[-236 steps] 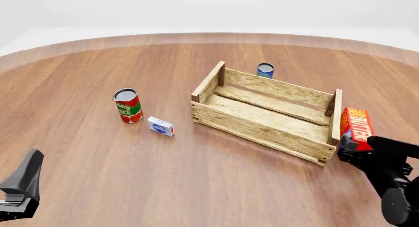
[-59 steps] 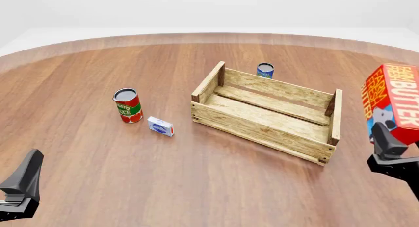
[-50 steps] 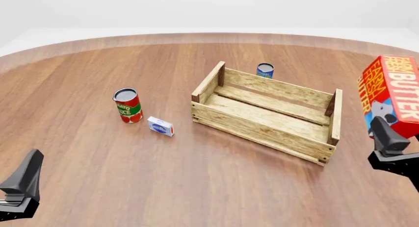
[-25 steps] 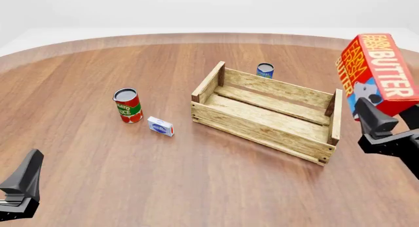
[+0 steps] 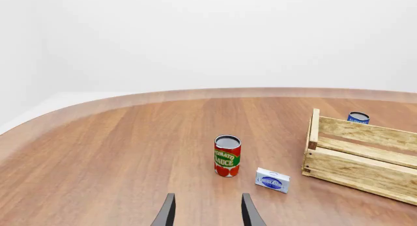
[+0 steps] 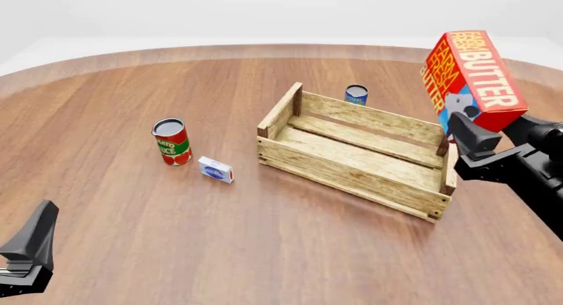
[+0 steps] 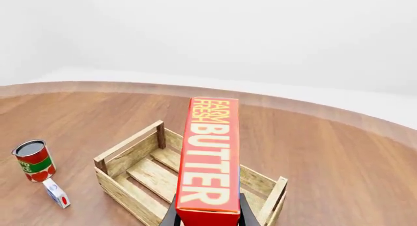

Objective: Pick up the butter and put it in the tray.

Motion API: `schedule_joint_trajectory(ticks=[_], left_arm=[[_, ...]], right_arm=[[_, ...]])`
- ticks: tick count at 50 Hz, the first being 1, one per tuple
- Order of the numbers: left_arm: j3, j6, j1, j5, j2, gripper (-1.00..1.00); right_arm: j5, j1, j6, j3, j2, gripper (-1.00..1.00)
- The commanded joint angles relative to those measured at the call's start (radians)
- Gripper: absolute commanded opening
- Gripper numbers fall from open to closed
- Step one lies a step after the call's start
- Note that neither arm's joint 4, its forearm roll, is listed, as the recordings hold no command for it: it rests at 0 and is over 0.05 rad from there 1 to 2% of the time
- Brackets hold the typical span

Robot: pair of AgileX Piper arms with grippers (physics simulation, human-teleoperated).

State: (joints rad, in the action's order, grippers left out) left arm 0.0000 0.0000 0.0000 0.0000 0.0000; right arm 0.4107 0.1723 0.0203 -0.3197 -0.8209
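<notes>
Showing the right gripper pinching the butter by its lower end, fingers pressed on opposite sides of the carton. Carton is held up off the table, tilted, rising above and beyond the fingertips; in front view it hangs over the right end of the tray, by the far-right corner post. In right wrist view the butter stands between the two finger tips at the frame's lower edge, w/ its "BUTTER" face toward the camera and the tray lying on the table behind & below it.

Left gripper hangs low at the near-left of the table, jaws spread w/ nothing between them, well apart from the tray.

Other items: tomato sauce can upright, left of the tray; small white-and-blue box just beside that can, toward the tray; blue can beyond the tray's far wall. Tray interior shows bare slats only.
</notes>
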Motion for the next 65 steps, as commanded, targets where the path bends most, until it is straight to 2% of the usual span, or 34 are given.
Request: schedule_joint_trajectory(ticks=[1,19,24,44,60,65], left_arm=[[0.0,0.0,0.0,0.0,0.0,1.0],[0.0,0.0,0.0,0.0,0.0,1.0],[0.0,0.0,0.0,0.0,0.0,1.0],[0.0,0.0,0.0,0.0,0.0,1.0],[0.0,0.0,0.0,0.0,0.0,1.0],[0.0,0.0,0.0,0.0,0.0,1.0]], right_arm=[[0.04,0.027,-0.015,-0.064,-0.091,-1.0],[0.1,0.045,-0.005,-0.129,-0.256,-1.0],[0.125,0.037,-0.032,-0.143,-0.306,-1.0],[0.176,0.051,-0.036,-0.225,-0.493,-1.0],[0.149,0.072,-0.035,-0.313,-0.604,-1.0],[0.132,0.066,-0.019,-0.342,-0.627,-1.0]])
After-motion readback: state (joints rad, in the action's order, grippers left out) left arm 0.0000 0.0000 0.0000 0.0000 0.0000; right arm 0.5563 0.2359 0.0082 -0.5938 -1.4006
